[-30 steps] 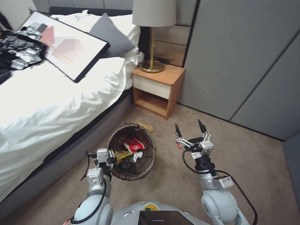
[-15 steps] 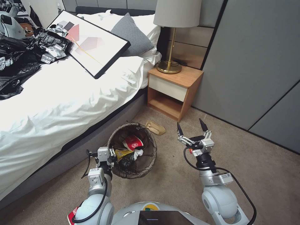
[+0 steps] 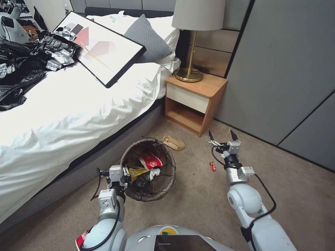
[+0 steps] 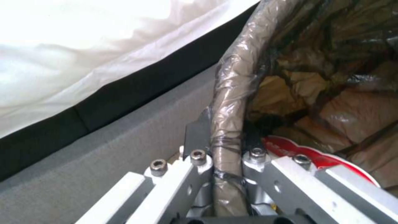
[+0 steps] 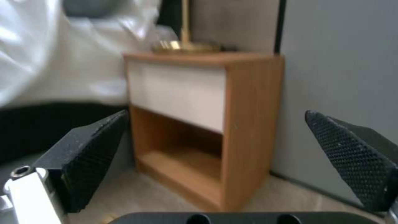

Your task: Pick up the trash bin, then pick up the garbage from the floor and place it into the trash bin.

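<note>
The trash bin [image 3: 164, 186], lined with a brown bag, hangs beside the bed in the head view. My left gripper [image 3: 121, 175] is shut on its near rim. The left wrist view shows the fingers [image 4: 199, 132] clamped across the bag-wrapped rim [image 4: 232, 90]. Inside lie a red-and-white cup [image 3: 150, 161], a yellow wrapper [image 3: 136, 172] and a white tissue [image 3: 154, 172]. On the carpet, a tan packet [image 3: 173, 142] lies just beyond the bin and a tiny red scrap [image 3: 212, 166] to its right. My right gripper [image 3: 222, 134] is open and empty, held out past the red scrap, facing the nightstand [image 5: 195, 118].
The bed [image 3: 69, 115] with its grey base runs along the left. A wooden nightstand [image 3: 193, 101] with a brass lamp [image 3: 190, 42] stands ahead, and grey wardrobe panels [image 3: 286, 76] close the right. Open carpet [image 3: 286, 195] lies at the right.
The head view first swung, shifting the whole picture. Since then my right arm has stretched forward toward the nightstand, uncovering the red scrap. The left gripper still holds the bin.
</note>
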Robot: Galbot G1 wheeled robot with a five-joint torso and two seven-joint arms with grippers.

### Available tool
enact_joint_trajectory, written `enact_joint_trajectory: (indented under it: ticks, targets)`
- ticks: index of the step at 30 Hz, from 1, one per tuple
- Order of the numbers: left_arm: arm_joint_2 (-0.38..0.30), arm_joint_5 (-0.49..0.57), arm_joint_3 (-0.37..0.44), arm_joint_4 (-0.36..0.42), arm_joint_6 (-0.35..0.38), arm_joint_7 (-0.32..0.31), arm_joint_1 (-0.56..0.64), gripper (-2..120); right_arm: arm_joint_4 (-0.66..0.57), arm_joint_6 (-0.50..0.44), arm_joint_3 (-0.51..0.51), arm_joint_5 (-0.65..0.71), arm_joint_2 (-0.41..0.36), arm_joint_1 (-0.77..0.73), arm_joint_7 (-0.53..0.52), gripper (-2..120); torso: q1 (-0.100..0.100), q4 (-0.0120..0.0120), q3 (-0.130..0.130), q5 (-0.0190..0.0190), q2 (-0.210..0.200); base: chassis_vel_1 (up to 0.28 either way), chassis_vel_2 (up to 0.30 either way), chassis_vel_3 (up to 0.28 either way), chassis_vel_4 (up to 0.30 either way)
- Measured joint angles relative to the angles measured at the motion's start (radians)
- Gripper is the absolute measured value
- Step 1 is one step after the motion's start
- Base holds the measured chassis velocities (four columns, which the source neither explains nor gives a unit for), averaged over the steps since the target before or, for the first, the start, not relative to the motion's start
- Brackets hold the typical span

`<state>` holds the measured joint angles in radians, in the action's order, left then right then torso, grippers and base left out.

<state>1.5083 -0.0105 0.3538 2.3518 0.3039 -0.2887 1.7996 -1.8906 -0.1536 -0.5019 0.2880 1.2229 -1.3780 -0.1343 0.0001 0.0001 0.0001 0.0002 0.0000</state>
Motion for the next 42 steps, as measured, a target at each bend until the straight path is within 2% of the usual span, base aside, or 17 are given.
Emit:
enact_joint_trajectory:
  ticks: [3,6,12,13,14,16,19,42]
  targets:
    - [0.0,-0.003,0.0,0.003,0.0,0.0,0.004,0,0.059,0.03,0.002,0.004,-0.005,0.028,0.007,100,0.0,0.0001,0.0,-0.0001,0.0,0.0,0.0,0.0,0.0]
    - [0.001,-0.007,0.0,0.004,-0.004,0.0,0.01,0,0.161,0.11,0.005,0.01,-0.01,0.061,0.007,100,0.0,-0.0001,0.0,-0.0003,0.0,0.0,0.0,0.0,0.0]
    - [0.002,-0.009,-0.004,0.004,-0.005,0.0,0.008,0,0.272,0.156,0.007,0.002,-0.011,0.088,0.03,100,0.0,-0.0002,0.0,-0.0003,0.0,0.0,0.0,0.0,0.0]
    - [0.002,-0.009,-0.004,0.004,-0.005,0.0,0.008,0,0.272,0.156,0.007,0.002,-0.011,0.088,0.03,100,0.0,-0.0002,0.0,-0.0003,0.0,0.0,0.0,0.0,0.0]
    - [0.003,-0.011,-0.006,0.002,-0.005,0.0,0.007,0,0.352,0.157,0.014,-0.023,-0.01,0.112,0.04,100,0.0,0.0001,0.0,-0.0002,0.0,0.0,0.0,0.0,0.0]
    - [0.003,-0.013,-0.008,0.001,-0.006,0.0,0.008,0,0.415,0.15,0.019,-0.042,-0.006,0.133,0.058,100,0.0,-0.0003,0.0,-0.0002,0.0,0.0,0.0,0.0,0.0]
    - [0.003,-0.015,-0.009,0.001,-0.007,-0.001,0.01,0,0.471,0.148,0.021,-0.049,-0.001,0.152,0.077,100,0.0,-0.0001,0.0,0.0,0.0,0.0,0.0,0.0,0.0]
    - [0.008,-0.02,-0.009,-0.006,-0.011,-0.006,0.015,0,0.749,0.108,0.039,-0.106,0.032,0.274,0.157,100,0.0,0.0,0.0,-0.0003,0.0,0.0,0.0,0.0,0.0]
